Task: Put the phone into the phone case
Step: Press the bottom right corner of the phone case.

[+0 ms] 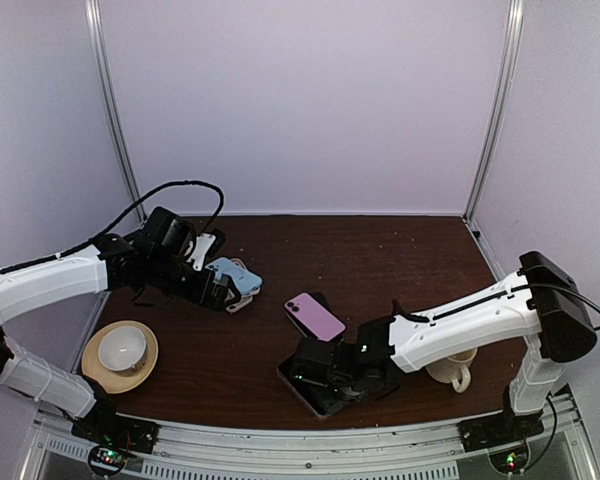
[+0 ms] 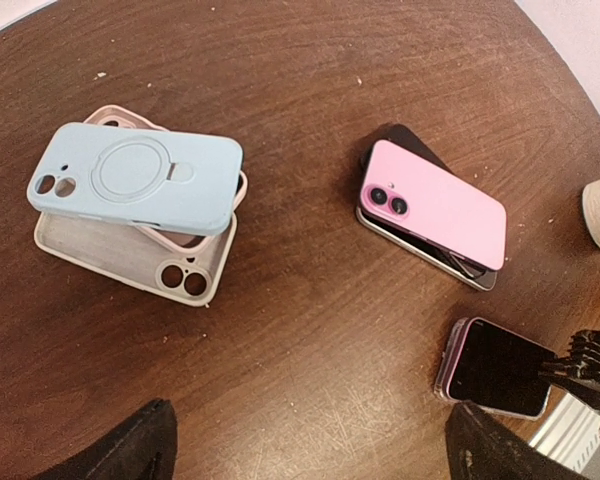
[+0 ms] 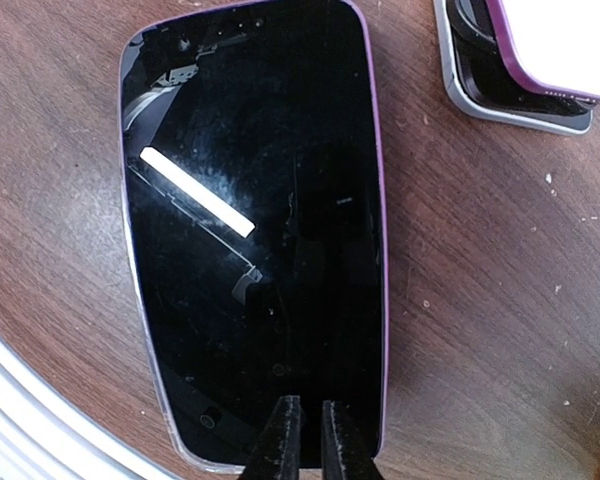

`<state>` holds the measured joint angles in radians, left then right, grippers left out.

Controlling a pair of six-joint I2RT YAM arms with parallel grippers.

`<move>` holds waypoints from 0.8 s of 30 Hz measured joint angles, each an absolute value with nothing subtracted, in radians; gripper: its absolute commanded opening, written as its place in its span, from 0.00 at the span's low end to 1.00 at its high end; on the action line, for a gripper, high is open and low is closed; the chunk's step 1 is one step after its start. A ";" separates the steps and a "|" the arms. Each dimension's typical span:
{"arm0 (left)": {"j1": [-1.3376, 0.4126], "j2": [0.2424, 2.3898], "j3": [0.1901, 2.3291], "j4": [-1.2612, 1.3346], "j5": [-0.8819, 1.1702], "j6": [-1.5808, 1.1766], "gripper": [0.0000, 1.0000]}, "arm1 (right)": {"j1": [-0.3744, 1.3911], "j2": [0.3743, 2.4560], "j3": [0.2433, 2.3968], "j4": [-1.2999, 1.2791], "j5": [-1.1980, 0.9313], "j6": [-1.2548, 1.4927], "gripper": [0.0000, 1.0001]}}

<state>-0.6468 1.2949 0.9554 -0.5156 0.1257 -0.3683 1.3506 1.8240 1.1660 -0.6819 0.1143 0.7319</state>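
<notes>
A phone with a black screen and a purple rim lies face up near the table's front edge; it also shows in the top view and the left wrist view. My right gripper is slightly open, its tips just over the phone's near end. Several cases are piled at the left: a light blue case on top, a beige case open side up below, and a pink one between. My left gripper is open and empty, held above the table beside the pile.
A pink phone lies camera side up on a dark slab at mid table. A cup on a saucer stands front left. A cream mug stands under my right arm. A metal rail runs along the front edge.
</notes>
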 measured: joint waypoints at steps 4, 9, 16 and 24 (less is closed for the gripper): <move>-0.647 1.295 0.955 -0.516 0.126 -0.368 0.97 | 1.348 1.840 1.218 -0.757 0.112 0.711 0.21; -0.647 1.295 0.955 -0.516 0.126 -0.368 0.98 | 1.307 1.818 1.244 -0.830 0.103 0.677 0.35; -0.647 1.295 0.955 -0.516 0.126 -0.367 0.97 | 1.243 1.789 1.240 -0.810 0.068 0.654 0.41; -0.647 1.295 0.955 -0.516 0.127 -0.367 0.97 | 1.242 1.814 1.214 -0.747 -0.009 0.638 0.25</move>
<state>-0.6468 1.2945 0.9554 -0.5156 0.1268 -0.3672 1.2415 1.8145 1.2140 -0.7467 -0.0086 0.6376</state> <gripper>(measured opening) 0.972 0.273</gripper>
